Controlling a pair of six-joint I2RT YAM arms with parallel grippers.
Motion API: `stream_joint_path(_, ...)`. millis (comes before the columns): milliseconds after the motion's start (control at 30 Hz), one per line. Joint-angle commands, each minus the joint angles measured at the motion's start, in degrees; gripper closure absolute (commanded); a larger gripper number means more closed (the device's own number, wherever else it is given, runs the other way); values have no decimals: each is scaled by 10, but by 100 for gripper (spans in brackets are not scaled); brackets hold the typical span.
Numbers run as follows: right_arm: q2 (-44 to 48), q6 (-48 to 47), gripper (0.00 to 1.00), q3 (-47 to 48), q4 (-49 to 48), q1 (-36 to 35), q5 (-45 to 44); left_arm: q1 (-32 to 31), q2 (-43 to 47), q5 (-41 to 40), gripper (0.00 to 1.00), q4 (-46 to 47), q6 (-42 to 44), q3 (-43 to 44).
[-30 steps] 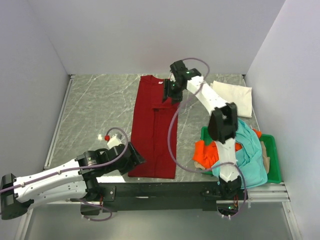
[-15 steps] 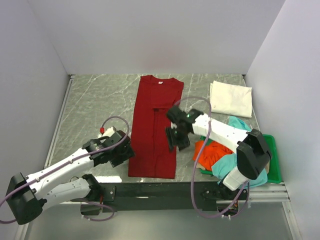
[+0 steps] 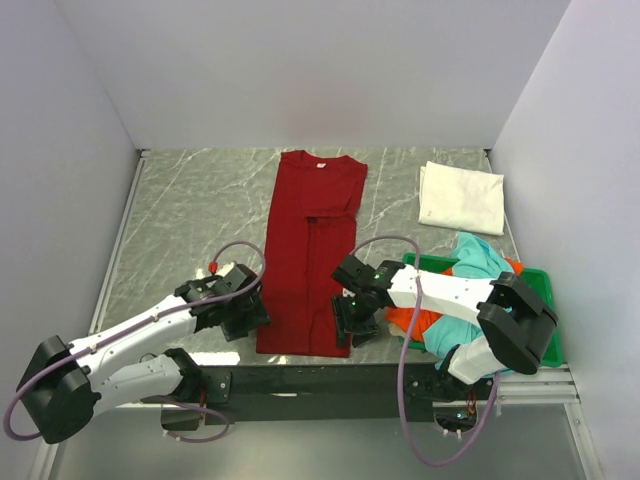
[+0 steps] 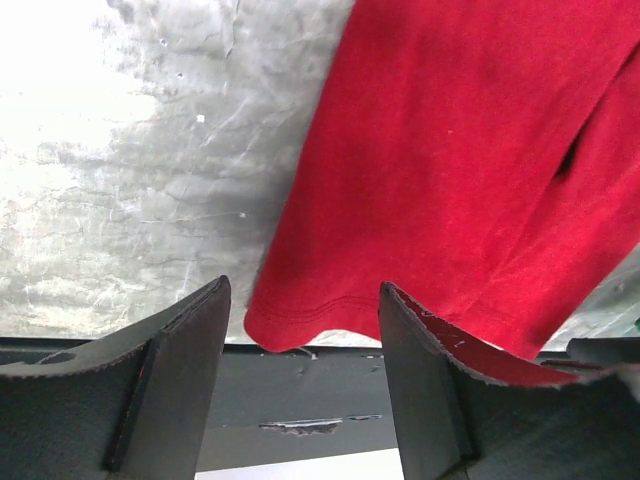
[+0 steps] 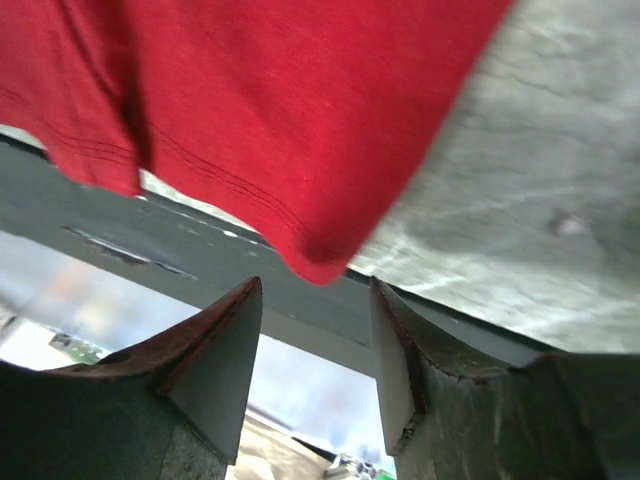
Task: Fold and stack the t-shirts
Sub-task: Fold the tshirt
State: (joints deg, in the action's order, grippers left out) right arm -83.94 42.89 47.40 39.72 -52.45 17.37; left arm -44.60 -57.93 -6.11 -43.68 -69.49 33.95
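Four shirts in view. The dark red t-shirt [image 3: 310, 250] lies flat down the middle of the desk [image 3: 190, 220], folded lengthwise into a long strip, collar toward the far edge, hem right at the near edge. The white t-shirt [image 3: 460, 197] sits folded near the far right corner, well apart from the red one. The orange t-shirt [image 3: 405, 318] and teal t-shirt [image 3: 478, 258] are heaped together, unfolded, in and over the green tray [image 3: 545, 290] at the near right corner, teal mostly on top.

The left gripper [image 3: 252, 318] is low at the red shirt's near left hem corner. In the left wrist cam its fingers [image 4: 180, 370] stand well apart w/ nothing clamped; the hem corner shows in the gap between them, just beyond the tips, approx centred. I can't tell if a finger touches cloth.

The right gripper [image 3: 355, 325] is low at the near right hem corner, its arm reaching across from the tray side. The right wrist cam is a bit blurred, but its fingers [image 5: 215, 350] are parted too and hold nothing; the red corner hangs in view just past the tips, over the desk's near edge and the dark rail below it.

Both grippers flank the hem, one per corner, w/ the shirt's width between them.
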Motion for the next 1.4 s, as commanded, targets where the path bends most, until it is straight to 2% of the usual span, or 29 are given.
stream_joint_path(0, -2, 20, 47, -11, -41, -6, 20, 7, 11, 20, 34, 16, 13, -13)
stream_joint_path(133, -21, 20, 51, -16, -42, -8, 18, 8, 5, 28, 35, 21, 16, -23)
stream_joint_path(433, -42, 23, 66, -31, -46, -8, 23, 10, -8, 38, 39, 25, 25, -43)
stream_joint_path(633, -41, 26, 79, -42, -51, -9, 25, 10, 11, 51, 48, 40, 23, -70)
stream_joint_path(767, -46, 28, 86, -47, -54, -9, 27, 10, -2, 57, 51, 54, 30, -74)
stream_joint_path(1233, -46, 29, 88, -48, -45, -12, 23, 9, -24, 66, 70, 54, 30, -77)
stream_joint_path(1367, -43, 29, 92, -45, -42, -13, 20, 9, -29, 70, 82, 55, 29, -79)
